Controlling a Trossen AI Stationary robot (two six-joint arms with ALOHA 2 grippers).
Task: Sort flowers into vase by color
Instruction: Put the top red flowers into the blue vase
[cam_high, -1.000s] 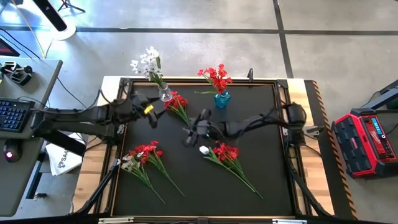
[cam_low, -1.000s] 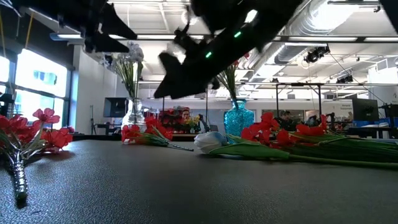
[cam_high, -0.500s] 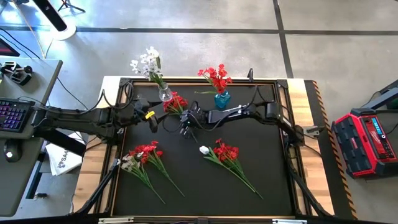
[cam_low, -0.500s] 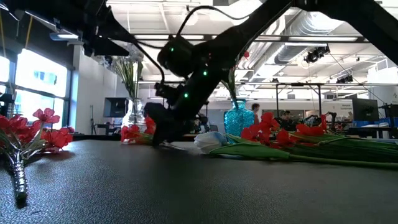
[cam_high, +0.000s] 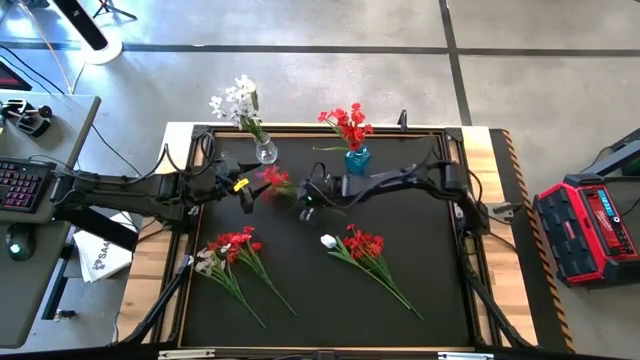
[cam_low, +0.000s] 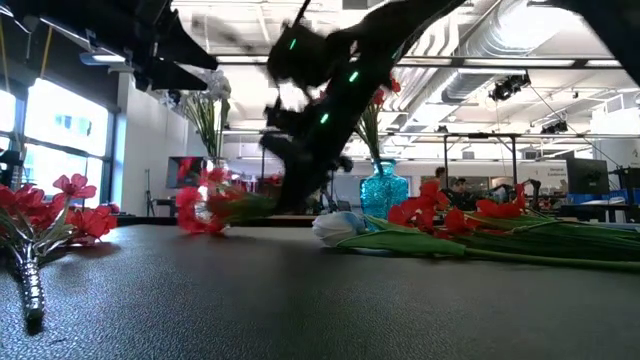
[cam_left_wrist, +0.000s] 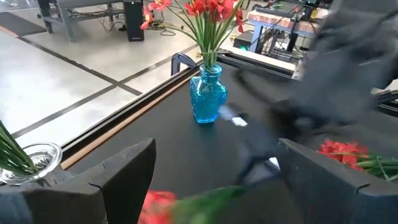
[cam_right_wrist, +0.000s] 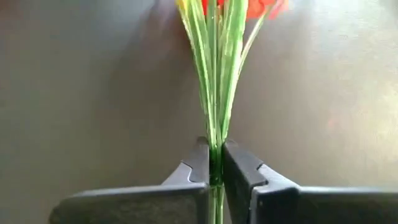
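My right gripper is shut on a red flower sprig at mid-table, near the far edge. My left gripper hangs open just left of it; the sprig's bloom shows between its fingers, untouched. A clear vase with white flowers and a blue vase with red flowers stand at the far edge. A red and pale bunch and a red sprig with a white bloom lie flat nearer the front. My right gripper pinches the sprig's bundled green stems between its two fingers, toward the end away from the blooms. The fingers come from the table's right, and the stems run on ahead of them. The stem end is raised, the blooms low; I cannot tell whether they touch the table.
A raised frame borders the black mat. The two vases stand close behind both grippers. A red toolbox sits on the floor at the right, and a desk with a keyboard at the left.
My right gripper has gone from mid-table toward the far left and down to the red sprig by the clear vase. It has shut on the stems and come up a little. The sprig has shifted toward the left arm, stem end lifted.
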